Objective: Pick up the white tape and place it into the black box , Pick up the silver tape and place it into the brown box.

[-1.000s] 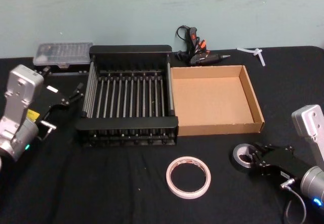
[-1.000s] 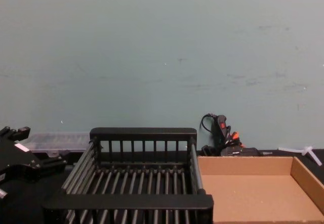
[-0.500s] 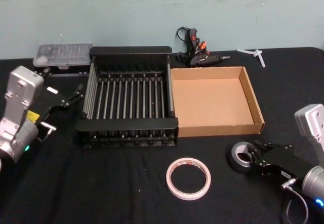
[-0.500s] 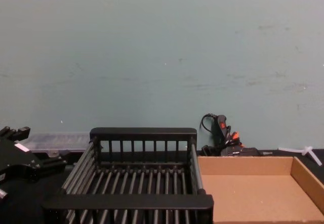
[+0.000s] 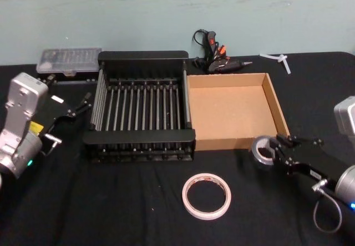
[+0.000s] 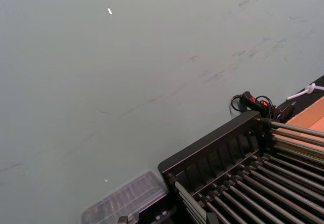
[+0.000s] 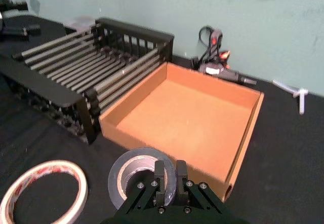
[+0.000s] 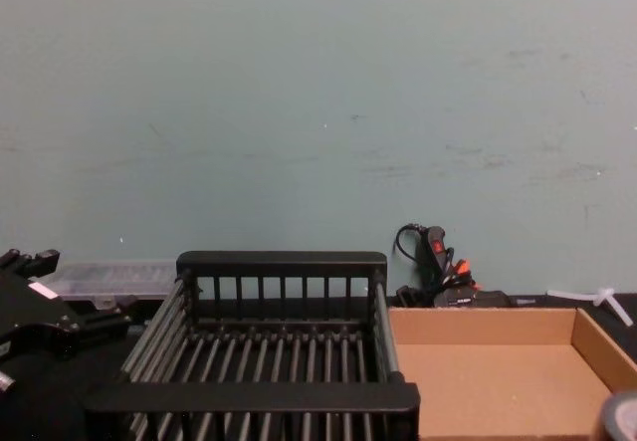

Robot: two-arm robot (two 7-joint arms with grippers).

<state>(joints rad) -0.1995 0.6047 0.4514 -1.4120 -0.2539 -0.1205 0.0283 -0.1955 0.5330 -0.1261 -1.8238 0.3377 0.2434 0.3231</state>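
Right tool (image 7: 166, 179) grips the silver tape (image 7: 137, 176), apparently lifted, just before the brown box (image 5: 233, 110); next, carry it over the box's wall.

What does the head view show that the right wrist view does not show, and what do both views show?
Head view alone: a fuller look at the left gripper, parked left of the black box, and a clear plastic case behind it.

Right wrist view alone: a close look at the right gripper, its fingers clamped across the silver tape's wall.

Both: the silver tape held in the right gripper near the brown box's front right corner, the white tape on the black cloth, the black box and the glue gun at the back.
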